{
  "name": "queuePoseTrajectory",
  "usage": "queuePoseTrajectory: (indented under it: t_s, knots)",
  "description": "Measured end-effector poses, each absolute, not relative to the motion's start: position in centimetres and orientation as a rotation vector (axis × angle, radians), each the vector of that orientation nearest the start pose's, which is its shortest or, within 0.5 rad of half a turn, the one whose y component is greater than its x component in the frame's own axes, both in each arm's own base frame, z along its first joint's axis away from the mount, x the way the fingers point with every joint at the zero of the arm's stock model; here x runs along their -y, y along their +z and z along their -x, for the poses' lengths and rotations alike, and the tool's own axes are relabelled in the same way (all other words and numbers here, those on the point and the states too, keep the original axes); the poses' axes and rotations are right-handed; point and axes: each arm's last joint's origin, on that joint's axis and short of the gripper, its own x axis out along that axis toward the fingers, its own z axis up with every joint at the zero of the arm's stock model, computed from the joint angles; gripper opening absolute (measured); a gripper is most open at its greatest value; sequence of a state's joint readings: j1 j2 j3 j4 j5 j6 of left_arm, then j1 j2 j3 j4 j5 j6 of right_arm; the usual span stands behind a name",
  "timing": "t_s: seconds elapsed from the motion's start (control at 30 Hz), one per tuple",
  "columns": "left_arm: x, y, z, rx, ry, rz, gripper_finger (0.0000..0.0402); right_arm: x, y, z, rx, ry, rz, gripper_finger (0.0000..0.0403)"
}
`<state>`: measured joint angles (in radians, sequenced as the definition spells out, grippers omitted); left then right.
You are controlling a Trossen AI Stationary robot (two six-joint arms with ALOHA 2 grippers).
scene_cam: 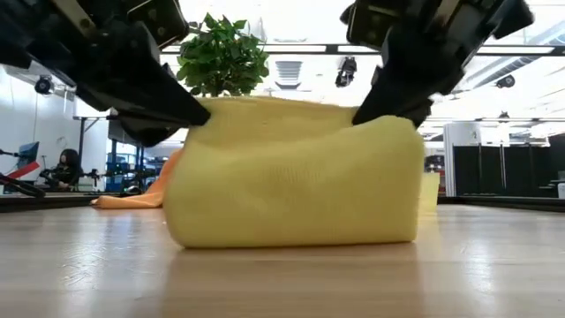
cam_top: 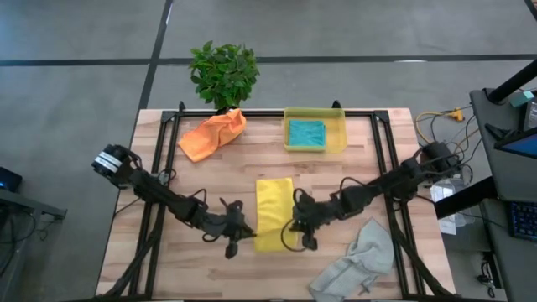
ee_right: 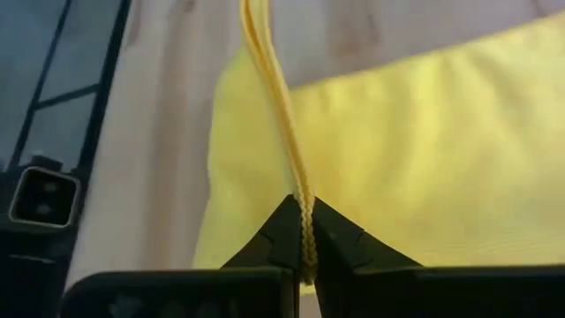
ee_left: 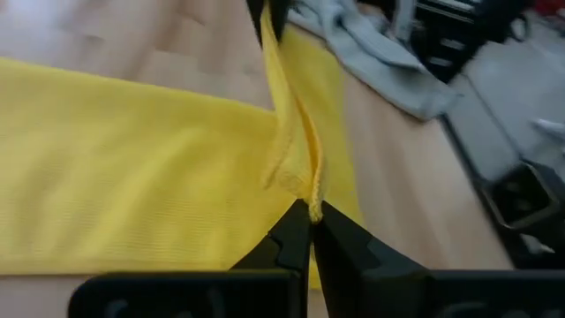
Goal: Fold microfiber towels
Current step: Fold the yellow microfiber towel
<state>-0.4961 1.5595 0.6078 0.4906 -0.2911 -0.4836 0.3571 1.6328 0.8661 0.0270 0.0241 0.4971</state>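
A yellow towel lies mid-table as a narrow strip, its near end raised, its far part flat on the wood. My left gripper and right gripper are both shut on that raised end, one at each side. In the low view the yellow towel hangs bulging between my left gripper and right gripper, with its lower fold on the table. An orange towel lies crumpled at the far left. A teal towel sits in the bin. A grey towel lies bunched at the near right. My left gripper pinches the raised edge's left corner between its two fingertips, slanting down from the table's left; at least two layers show. The edge runs fairly taut from it to the other gripper, and the cloth below hangs down to the table. My right gripper pinches the raised edge's right corner between its two fingertips, slanting down from the table's right; two layers show side by side. The edge runs straight away from the fingers, lifted clear, with the towel's body sagging to the table beneath.
A translucent yellow bin stands at the far middle-right, a potted plant at the far edge behind the orange towel. Black frame rails run along both table sides. Bare wood lies left of the yellow towel.
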Motion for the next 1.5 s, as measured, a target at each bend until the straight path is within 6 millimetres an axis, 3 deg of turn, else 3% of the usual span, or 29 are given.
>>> queuePoseTrajectory:
  t_s: [0.23,0.77,1.17,1.5]
  knots:
    - [11.0,16.5,-26.1,-0.415,0.083,0.277,0.0000,-8.1,17.5,-30.3,-0.799,0.079,-0.311,0.0011]
    - [6.8,16.3,-27.3,-0.427,0.228,0.223,0.0000,-2.2,17.1,-30.8,-0.824,-0.004,-0.223,0.0011]
    - [5.4,14.8,-27.8,-0.491,0.291,0.208,0.0000,0.5,16.9,-30.7,-0.829,-0.018,-0.217,0.0011]
    - [4.2,14.7,-28.0,-0.493,0.335,0.216,0.0000,1.5,16.8,-30.7,-0.824,-0.018,-0.163,0.0011]
